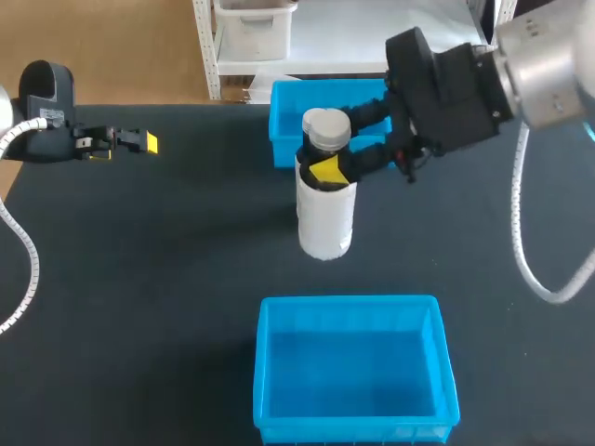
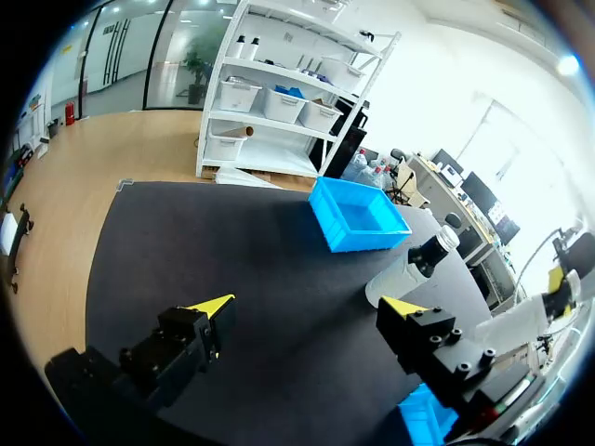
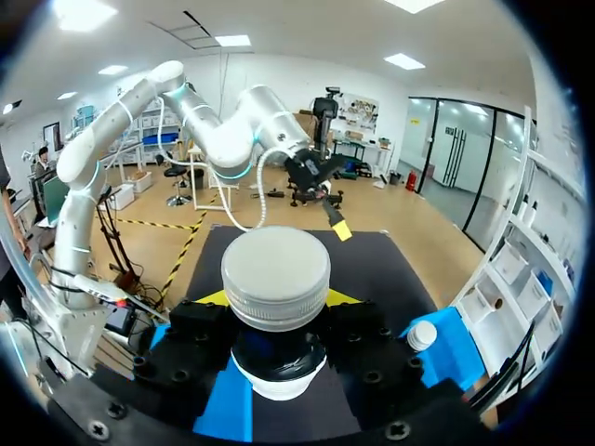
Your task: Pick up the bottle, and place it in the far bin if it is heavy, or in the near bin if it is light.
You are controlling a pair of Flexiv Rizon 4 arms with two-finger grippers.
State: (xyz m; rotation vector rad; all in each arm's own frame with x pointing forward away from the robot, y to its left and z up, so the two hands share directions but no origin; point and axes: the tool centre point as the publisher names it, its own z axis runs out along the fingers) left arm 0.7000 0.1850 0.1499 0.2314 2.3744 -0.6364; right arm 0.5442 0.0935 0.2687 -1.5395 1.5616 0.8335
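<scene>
**Got the bottle by the neck, bin decision comes next**

My right gripper (image 3: 276, 302) is clamped on the bottle (image 1: 325, 214), one finger on each side of the neck just under the grey cap. The wrist cam shows both yellow tips hugging it. The bottle is upright, just past the near bin (image 1: 279, 372) on the far side, between it and the far bin (image 1: 284, 121). Its base is already well off the table (image 1: 167, 279).

My left gripper (image 2: 307, 307) is spread wide with nothing in it. It's parked well off to the left of the near bin and further back, so it's out of the way.

I'd call this the pick-up and weigh step: grasp done, placing not started. Next I need a short move either way. It goes back over the far bin's wall if heavy, or forward and down into the near bin if light. The pictures tell me nothing about the weight, so no guess.

One worry is that the grip is high on a tall bottle, so it could swing or slip at the neck if I move fast. I'd go slow and clear the bin wall before lowering.
</scene>
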